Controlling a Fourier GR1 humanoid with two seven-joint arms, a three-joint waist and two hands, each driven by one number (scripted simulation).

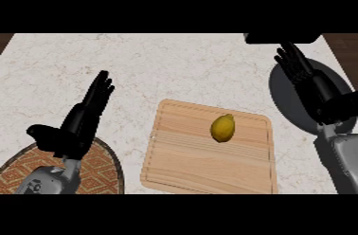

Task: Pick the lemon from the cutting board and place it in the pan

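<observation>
A yellow lemon (223,128) lies on the wooden cutting board (202,170), toward its far right part. The dark grey pan (287,94) sits at the counter's right side, largely covered by my right hand (308,80), which stretches over it with straight fingers pointing away. A separate black object (280,38) shows at the top right. My left hand (84,118) is open at the left of the board, fingers straight and pointing up and right, holding nothing. Neither hand touches the lemon.
A round woven mat (105,170) with a dark rim lies at the lower left under my left forearm. The pale marble counter (174,63) spreads behind the board. Dark wood shows past the counter's far corners.
</observation>
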